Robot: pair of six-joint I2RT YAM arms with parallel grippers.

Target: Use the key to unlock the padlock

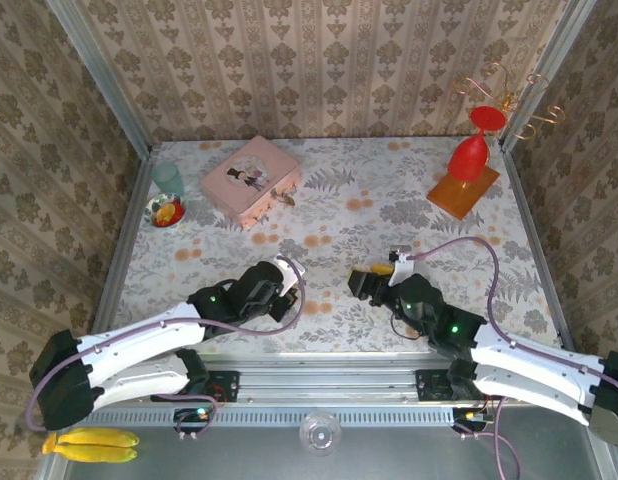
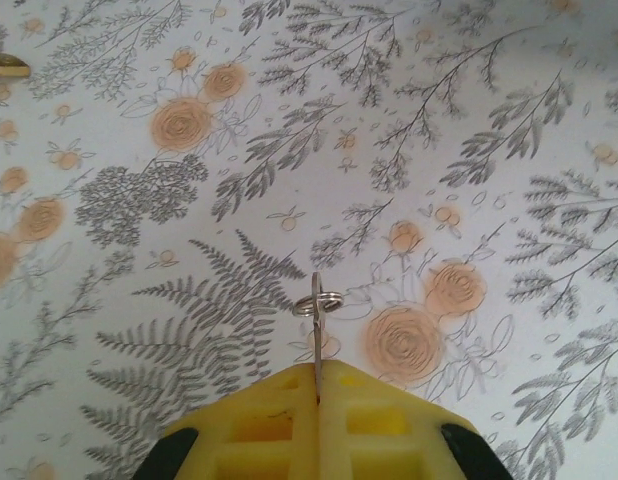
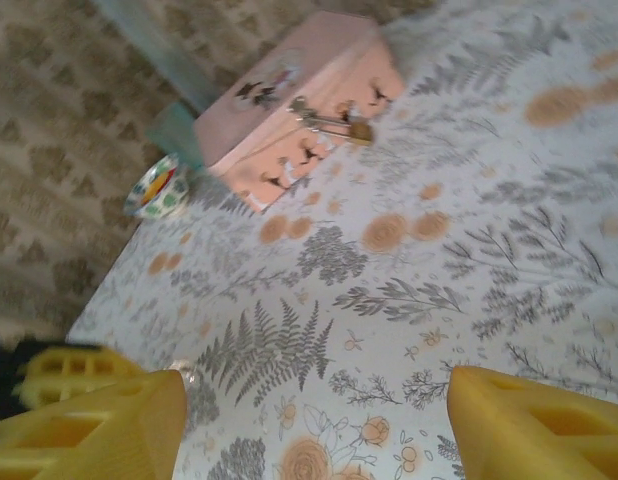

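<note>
Near the front edge of the worktop, the left gripper is clamped tight on the key. The key's thin blade stands edge-on between the yellow fingers, and its small ring pokes out past them. Just to its right, the right gripper hovers with its jaws spread wide, holding nothing. Farther back, toward the far-left corner, sits the pink box, with the tiny brass padlock hanging at its front side. A teal cup and a small bowl stand by the left edge.
</note>
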